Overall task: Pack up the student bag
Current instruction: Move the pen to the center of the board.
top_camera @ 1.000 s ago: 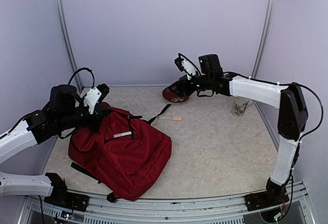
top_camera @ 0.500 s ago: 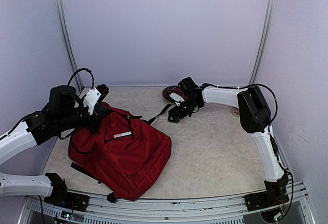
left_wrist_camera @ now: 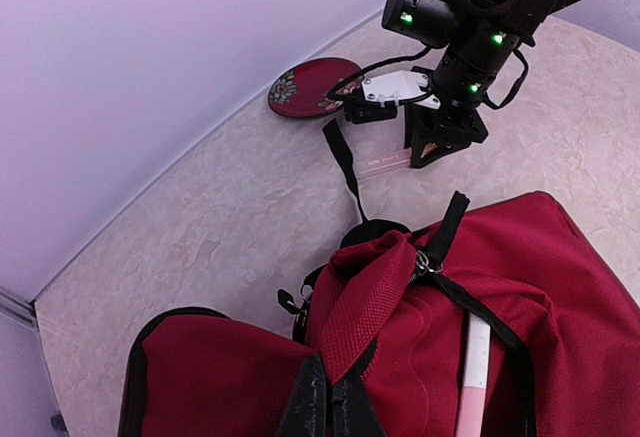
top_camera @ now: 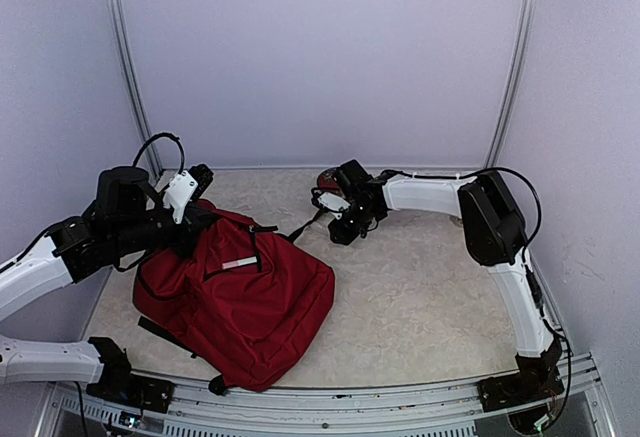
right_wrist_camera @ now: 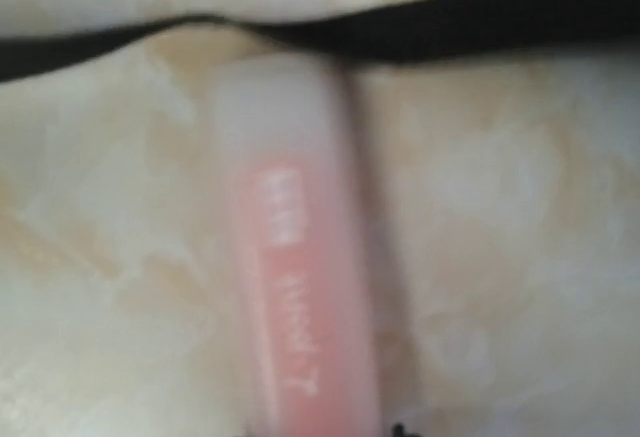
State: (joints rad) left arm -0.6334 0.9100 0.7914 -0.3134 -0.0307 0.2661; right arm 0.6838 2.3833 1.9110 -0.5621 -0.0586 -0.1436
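Observation:
The student bag, dark red with black straps, lies at the front left. My left gripper is shut on a fold of its red fabric by the top opening. A white-and-pink stick rests on the bag's front. A pale pink tube lies on the table beside the bag's loose black strap. My right gripper is down on the table at that tube. In the right wrist view the tube stands in the middle of the frame, blurred. Just the fingertips show there.
A dark red patterned plate lies at the back by the wall, just behind the right gripper. The black strap runs across the table just beyond the tube. Pale walls close in the back and both sides.
The right arm came down to the pink tube on the table. The left arm and the bag have not moved.

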